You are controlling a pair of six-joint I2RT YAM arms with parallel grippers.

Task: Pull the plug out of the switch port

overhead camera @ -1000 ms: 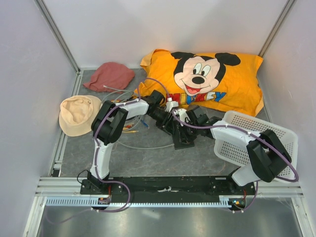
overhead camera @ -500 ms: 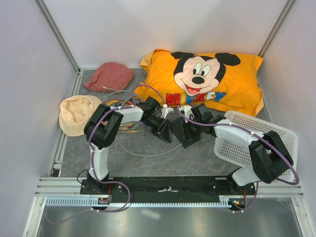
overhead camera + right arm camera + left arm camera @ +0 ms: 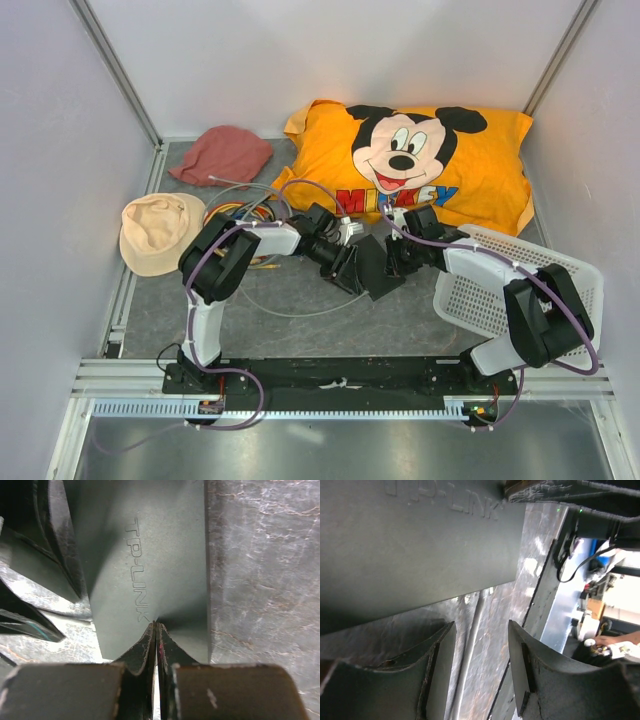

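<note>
Switch first: the flat black box lies on the grey table, near the middle. It is in front of the orange pillow and between my two grippers.

A second ago my left gripper was further back, up by the pillow. Now it has come close to the left side of the box. Its jaws have opened a tiny bit more. They stand about half open and there is nothing in them. I only see table between them, and a thin pale line that may be a cable.

My right gripper has moved too. Its jaws are still squeezed together with no gap. The tips rest on the near edge of the box, and I see nothing held between them. I think this gripper is pressing the box down so it cannot slide.

I cannot see the plug or the port in any view, so I cannot tell if the plug is in or out. My guess is that the pull is not done, because my left jaws are empty. Next they need to find the plug and close on it while the box is kept still.
</note>
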